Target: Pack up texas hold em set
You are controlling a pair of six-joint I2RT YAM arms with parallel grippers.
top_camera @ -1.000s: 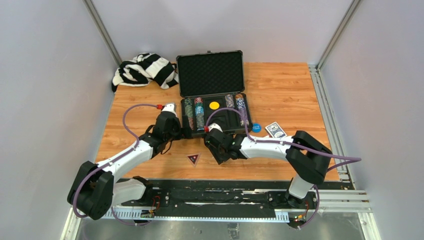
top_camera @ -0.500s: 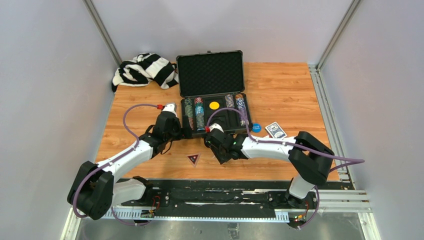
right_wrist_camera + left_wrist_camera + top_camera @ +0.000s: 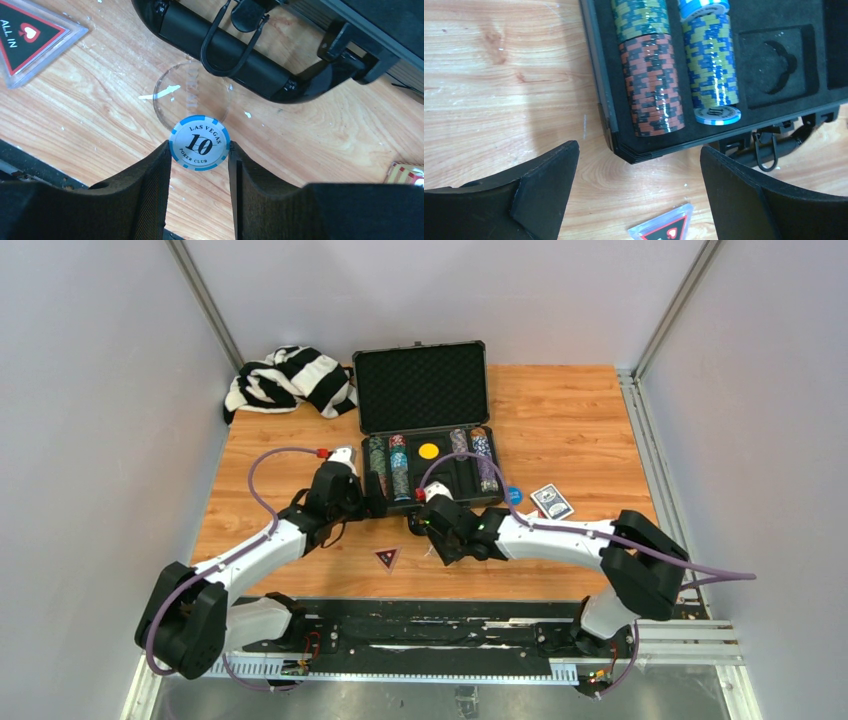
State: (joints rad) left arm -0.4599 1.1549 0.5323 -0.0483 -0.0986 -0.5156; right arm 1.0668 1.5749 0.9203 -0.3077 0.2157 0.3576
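Right gripper: closed on a blue-and-white poker chip marked 10, which stands on edge between the two black fingers with its face to the wrist camera.
Below the chip: a clear round plastic disc lies flat on the wooden table, just in front of the case's black handle.
Left gripper: jaws spread wide and holding nothing, hovering over the near left corner of the case.
Case: a black rectangular hard case sits open mid-table, its foam-lined lid upright at the far side.
Case contents: rows of multicoloured poker chip stacks lie in the tray slots, with a small yellow round disc between them.
Near edge: a triangular red-and-black "ALL IN" marker lies on the table, between the two grippers.
Right of case: a small blue round disc and a blue-backed card deck lie side by side, apart.
Far left: a black-and-white striped cloth lies crumpled beside the lid.
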